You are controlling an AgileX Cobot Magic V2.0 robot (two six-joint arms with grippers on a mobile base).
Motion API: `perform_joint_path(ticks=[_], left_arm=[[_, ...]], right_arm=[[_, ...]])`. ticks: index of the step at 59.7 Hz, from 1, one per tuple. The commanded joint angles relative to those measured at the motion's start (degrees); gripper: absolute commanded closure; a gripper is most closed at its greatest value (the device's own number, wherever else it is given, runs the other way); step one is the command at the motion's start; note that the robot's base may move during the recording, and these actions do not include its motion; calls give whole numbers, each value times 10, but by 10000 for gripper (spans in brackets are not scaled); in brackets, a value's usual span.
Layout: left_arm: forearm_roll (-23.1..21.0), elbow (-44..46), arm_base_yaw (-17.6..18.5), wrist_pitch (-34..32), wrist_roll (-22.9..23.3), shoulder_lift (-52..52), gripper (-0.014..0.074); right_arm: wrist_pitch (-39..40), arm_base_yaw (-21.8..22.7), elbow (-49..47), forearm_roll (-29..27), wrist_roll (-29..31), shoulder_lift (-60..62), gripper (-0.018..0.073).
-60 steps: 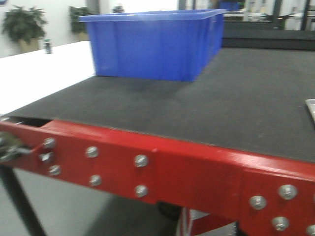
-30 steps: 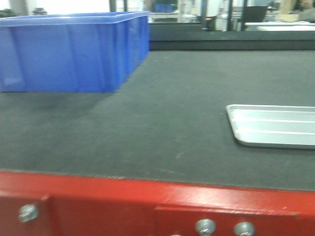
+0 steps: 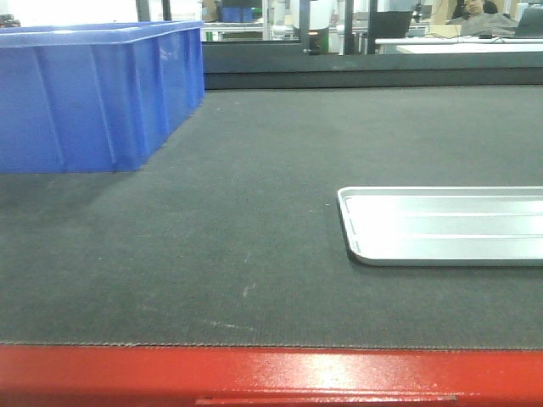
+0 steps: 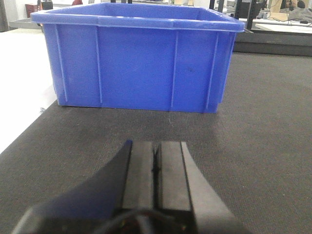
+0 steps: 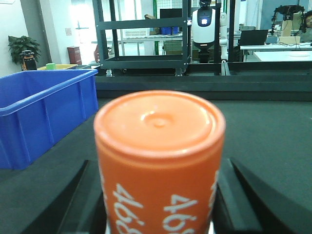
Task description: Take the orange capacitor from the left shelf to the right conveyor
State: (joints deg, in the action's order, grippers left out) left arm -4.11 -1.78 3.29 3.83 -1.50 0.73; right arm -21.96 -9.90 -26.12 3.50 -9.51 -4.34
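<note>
A woven grey belt carries a ribbed blue bin and a shiny flat tray. The right gripper clasps the smooth orange cylinder; the left gripper is closed, empty.

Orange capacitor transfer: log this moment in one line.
right gripper: shut on orange capacitor | left gripper: shut, empty | conveyor: blue bin left, silver tray right | placement: not yet done

The silver tray cropped at right, the orange capacitor cropped at its base.
</note>
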Motion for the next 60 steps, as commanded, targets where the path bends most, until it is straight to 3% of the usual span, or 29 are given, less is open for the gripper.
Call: perform_joint_path(ticks=[1,35,60], left_arm=[[-1,2,-1,-52,1,7,723],[-1,2,-1,-52,1,7,723],[-1,2,-1,-52,1,7,723]], right_arm=[[52,4,-16,4,1,-7,453],[69,4,-17,4,1,-18,453],[243,3,-61,5,1,-325,453]])
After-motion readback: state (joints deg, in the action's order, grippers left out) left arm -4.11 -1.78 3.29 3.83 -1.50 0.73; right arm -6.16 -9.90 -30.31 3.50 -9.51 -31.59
